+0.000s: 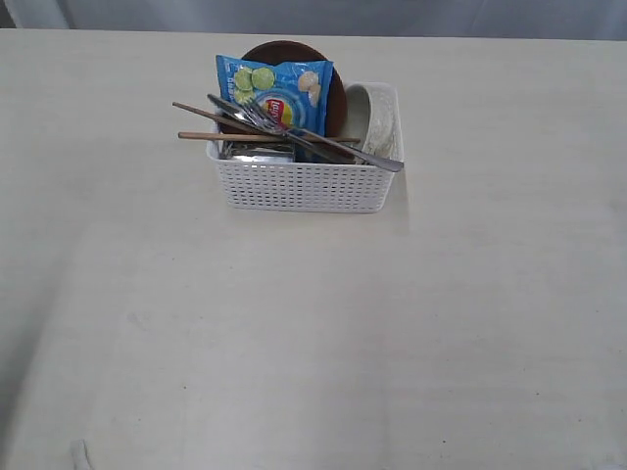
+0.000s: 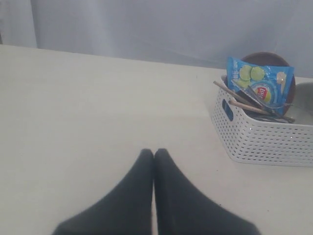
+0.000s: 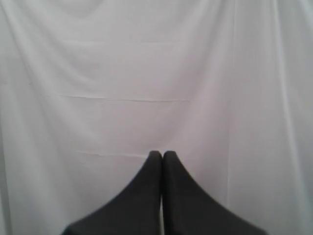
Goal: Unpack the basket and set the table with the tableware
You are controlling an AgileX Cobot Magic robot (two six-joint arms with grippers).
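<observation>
Cutlery (image 1: 333,145) lies across the basket (image 1: 299,186) near the far edge of the bench (image 1: 313,343), likely easiest first; my left hand (image 2: 154,152) and right hand (image 3: 162,154) are pinched closed, empty.

Backdrop: pale grey-white cloth (image 3: 146,73) hangs behind the far edge across the full width, in soft vertical folds with a few horizontal creases. Furniture: one wide table (image 1: 470,323), cream, matte, flat. Light: soft and diffuse, with a faint darker band (image 1: 39,333) over the tabletop's near left corner.
</observation>
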